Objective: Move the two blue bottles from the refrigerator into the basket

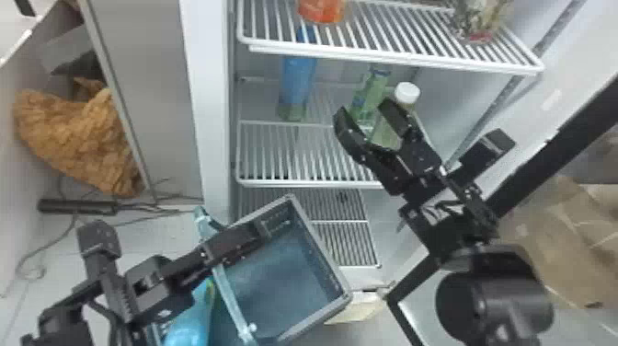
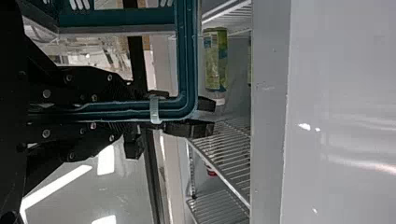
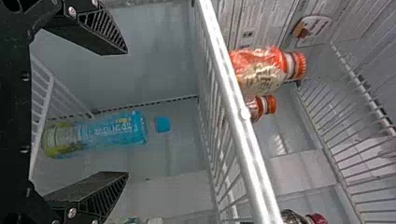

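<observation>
From where I stood, the refrigerator (image 1: 209, 115) was open in front of the robot. One blue bottle (image 1: 299, 83) stood upright on the middle shelf (image 1: 299, 184), near the left wall. The right gripper (image 1: 364, 112) was up at that shelf, to the right of this bottle and well apart from it in the head view. Its two black fingers (image 3: 105, 35) were spread wide, and the right wrist view showed the bottle with its blue cap (image 3: 162, 124) farther off, lined up with the gap between them.

The left gripper (image 1: 263, 229) was closed on the handle (image 1: 232, 299) of the basket (image 1: 319, 244). One finger pressed on each side of the handle. The basket hung tilted in front of the low shelves. The second blue bottle (image 1: 188, 324) was down by the handle, partly under the left arm. I could not tell if all of it was inside the basket.

A green glass bottle (image 1: 363, 99) and a bottle with a white cap (image 1: 407, 93) stood just behind the right gripper. An orange bottle (image 1: 322, 11) sat on the top shelf (image 1: 391, 60). Off to the left lay a bunched brown cloth (image 1: 76, 138), with a black power strip (image 1: 76, 206) near it.
</observation>
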